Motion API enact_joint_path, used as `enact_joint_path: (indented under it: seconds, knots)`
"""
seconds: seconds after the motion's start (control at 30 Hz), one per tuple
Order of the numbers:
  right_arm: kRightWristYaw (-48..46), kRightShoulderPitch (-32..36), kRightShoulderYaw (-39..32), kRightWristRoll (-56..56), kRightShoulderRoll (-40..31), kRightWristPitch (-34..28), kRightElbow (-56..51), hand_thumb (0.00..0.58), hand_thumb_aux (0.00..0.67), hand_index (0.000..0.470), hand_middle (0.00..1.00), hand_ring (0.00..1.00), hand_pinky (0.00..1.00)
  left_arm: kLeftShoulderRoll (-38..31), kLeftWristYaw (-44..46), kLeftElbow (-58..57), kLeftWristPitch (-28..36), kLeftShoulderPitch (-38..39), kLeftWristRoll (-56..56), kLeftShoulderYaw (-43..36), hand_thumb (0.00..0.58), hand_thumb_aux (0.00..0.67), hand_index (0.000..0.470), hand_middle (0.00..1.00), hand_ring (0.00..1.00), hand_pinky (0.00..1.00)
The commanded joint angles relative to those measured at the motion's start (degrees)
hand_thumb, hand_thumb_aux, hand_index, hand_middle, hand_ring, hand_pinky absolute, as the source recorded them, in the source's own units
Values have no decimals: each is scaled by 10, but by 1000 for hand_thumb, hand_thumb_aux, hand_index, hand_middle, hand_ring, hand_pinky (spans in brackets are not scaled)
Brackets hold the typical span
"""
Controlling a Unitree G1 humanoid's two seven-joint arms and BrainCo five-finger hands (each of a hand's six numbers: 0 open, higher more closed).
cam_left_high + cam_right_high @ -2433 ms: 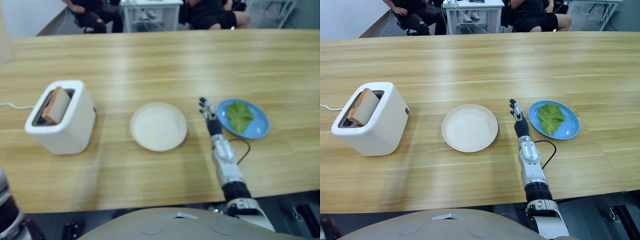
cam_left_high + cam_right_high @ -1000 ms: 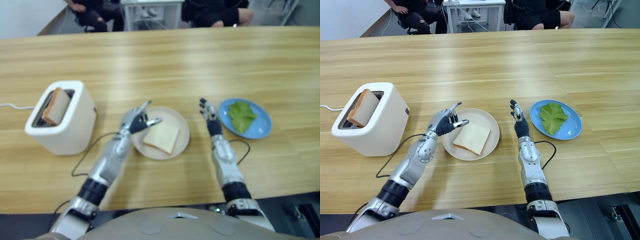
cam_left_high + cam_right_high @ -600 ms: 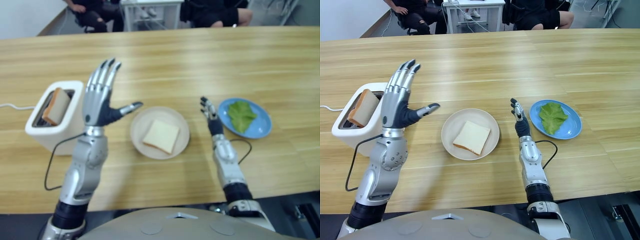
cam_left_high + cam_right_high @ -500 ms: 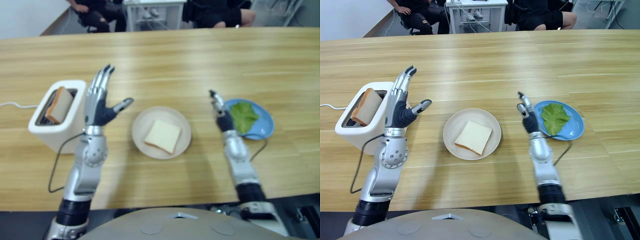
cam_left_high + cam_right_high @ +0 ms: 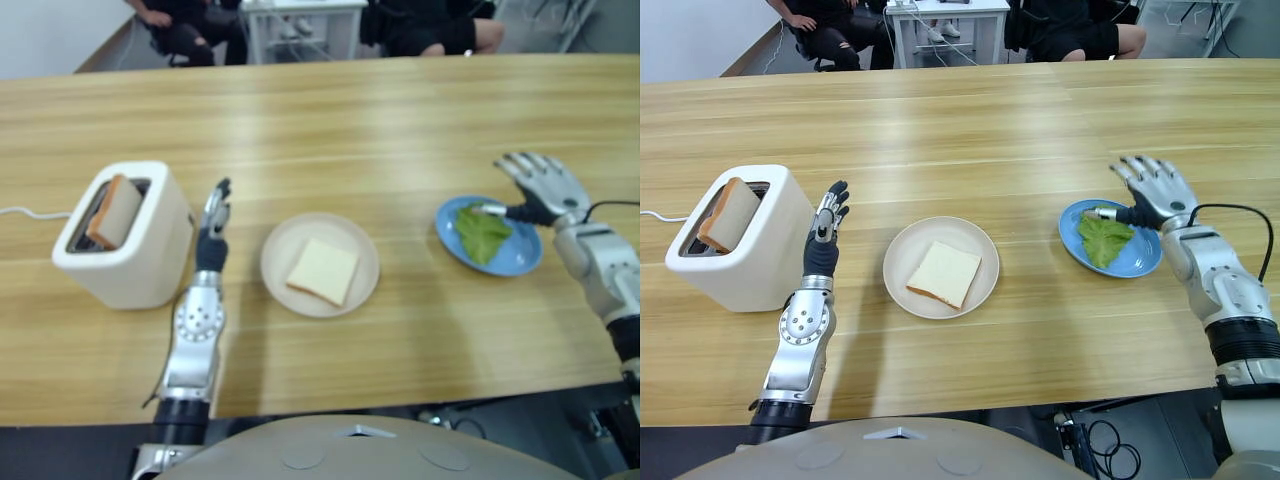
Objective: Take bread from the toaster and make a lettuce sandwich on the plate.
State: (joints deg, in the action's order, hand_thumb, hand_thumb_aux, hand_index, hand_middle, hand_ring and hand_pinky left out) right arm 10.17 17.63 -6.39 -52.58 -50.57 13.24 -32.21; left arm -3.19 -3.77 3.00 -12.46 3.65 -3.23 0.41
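A white toaster (image 5: pixel 735 245) stands at the left with one bread slice (image 5: pixel 726 214) upright in its slot. On the cream plate (image 5: pixel 917 296) in the middle lies another slice of bread (image 5: pixel 943 273). A green lettuce leaf (image 5: pixel 1104 238) rests on a blue plate (image 5: pixel 1137 260) at the right. My left hand (image 5: pixel 823 232) is edge-on between toaster and cream plate, fingers straight, holding nothing. My right hand (image 5: pixel 1152 194) hovers spread open over the blue plate's far right edge, thumb pointing toward the lettuce.
A white power cord (image 5: pixel 652 215) leaves the toaster to the left. The wooden table (image 5: pixel 970 130) stretches wide behind the plates. Seated people and a white stand are beyond the far edge.
A slice of bread came onto the cream plate. My left hand lowered from a raised spread pose to beside the toaster. My right hand swung right over the blue plate.
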Motion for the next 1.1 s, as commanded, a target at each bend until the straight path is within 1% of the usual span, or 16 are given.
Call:
enact_joint_path:
  seconds: [0.03,0.17,0.27,0.37,0.57,0.8,0.83,0.87,0.9,0.93,0.97,1.0,1.03,1.1]
  knots:
    - [33,47,-73,-33,29,2,-120,0,0,0,0,0,0,1,8,-27,0,-9,7,3,0,0,0,0,0,0]
    - [69,90,-123,-41,49,2,-235,0,0,0,0,0,0,-4,-5,-26,-13,-9,-33,-9,0,0,0,0,0,0]
    - [92,111,-147,-36,52,1,-293,0,0,0,0,0,0,-13,-24,-20,-26,-6,-89,-23,0,0,0,0,0,0]
    - [107,129,-167,-34,56,-3,-336,0,0,0,0,0,0,-12,-31,-16,-29,-2,-105,-31,0,0,0,0,0,0]
    - [122,146,-192,-25,58,-5,-371,0,0,0,0,0,0,-12,-41,-10,-31,4,-134,-40,0,0,0,0,0,0]
    - [124,147,-212,-17,60,-6,-374,0,0,0,0,0,0,-14,-42,-4,-27,12,-142,-43,0,0,0,0,0,0]
    - [123,147,-215,-15,61,-5,-374,120,74,51,0,0,0,-13,-42,-3,-27,13,-142,-43,0,0,0,0,0,0]
    - [122,146,-218,-14,62,-6,-374,400,297,204,0,0,0,-13,-41,-3,-27,13,-143,-43,0,0,0,0,0,0]
    - [122,146,-221,-14,63,-6,-375,447,349,240,0,0,0,-12,-41,-2,-26,14,-143,-43,0,0,0,0,0,0]
    - [121,145,-223,-14,65,-6,-376,447,349,240,0,0,0,-12,-40,-2,-26,14,-144,-43,0,0,0,0,0,0]
    - [120,144,-226,-14,66,-5,-377,496,415,285,0,0,0,-11,-40,-1,-26,15,-145,-44,0,0,0,0,0,0]
    - [120,143,-229,-14,68,-5,-378,496,415,285,0,0,0,-11,-40,-1,-25,16,-145,-44,0,0,0,0,0,0]
    - [120,142,-231,-13,69,-5,-378,514,444,305,0,0,0,-11,-40,-1,-25,16,-145,-44,0,0,0,0,0,0]
    - [119,141,-236,-11,71,-5,-378,511,439,301,0,0,0,-10,-39,-1,-25,17,-145,-44,0,0,0,0,0,0]
